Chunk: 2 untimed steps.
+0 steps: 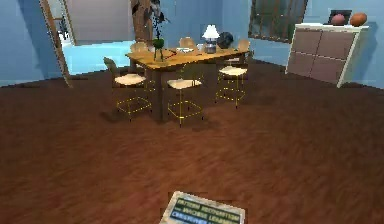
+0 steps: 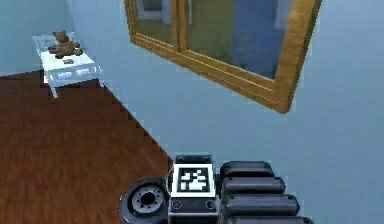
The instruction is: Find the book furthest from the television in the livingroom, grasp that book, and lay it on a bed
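Against the dark brown plank floor (image 1: pixel 90 160) just ahead of us, at the forward view's bottom edge, we see 1 flat rectangular book with a blue cover and pale tan rim (image 1: pixel 205 208), well apart from all furniture. We judge the step in hand to be carrying this book to a bed. It is a likely candidate, but from here we cannot confirm that it is the one furthest from the television. If the book is in our gripper, the next move calls for driving to the bed with it, then laying it there.

The dark segmented arm (image 2: pixel 255 195) sits retracted at the arm side view's bottom edge. It carries 1 white square marker (image 2: pixel 193 180), and the gripper's dark round body (image 2: pixel 147 200) is just left of that. Its far end cannot be made out, so we cannot tell whether it holds anything.

Farther off in the forward view, a light wooden dining table (image 1: pixel 175 62) stands among wire-legged chairs with pale seats (image 1: pixel 183 88). Beyond it, a grey-brown sideboard (image 1: pixel 320 50) stands at the right. In the arm side view, a small white-framed bed (image 2: pixel 75 72) carrying a brown teddy bear (image 2: pixel 63 42) stands by the blue wall (image 2: pixel 330 150), near a wide wood-framed window (image 2: pixel 220 75).
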Available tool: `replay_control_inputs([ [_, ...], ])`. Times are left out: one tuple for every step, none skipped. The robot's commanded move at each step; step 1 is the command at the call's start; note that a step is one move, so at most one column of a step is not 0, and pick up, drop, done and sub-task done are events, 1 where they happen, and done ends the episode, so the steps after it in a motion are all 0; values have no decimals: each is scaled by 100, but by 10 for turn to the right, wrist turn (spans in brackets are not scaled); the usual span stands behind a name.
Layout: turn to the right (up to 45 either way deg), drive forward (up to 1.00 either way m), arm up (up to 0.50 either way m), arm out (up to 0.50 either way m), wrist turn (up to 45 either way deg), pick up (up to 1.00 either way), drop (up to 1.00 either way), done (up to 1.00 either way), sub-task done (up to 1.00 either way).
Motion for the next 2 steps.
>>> replay_control_inputs([
  [-300, 0, 0, 0, 0, 0, 0, 0, 0],
  [450, 0, 0, 0, 0, 0, 0, 0, 0],
])
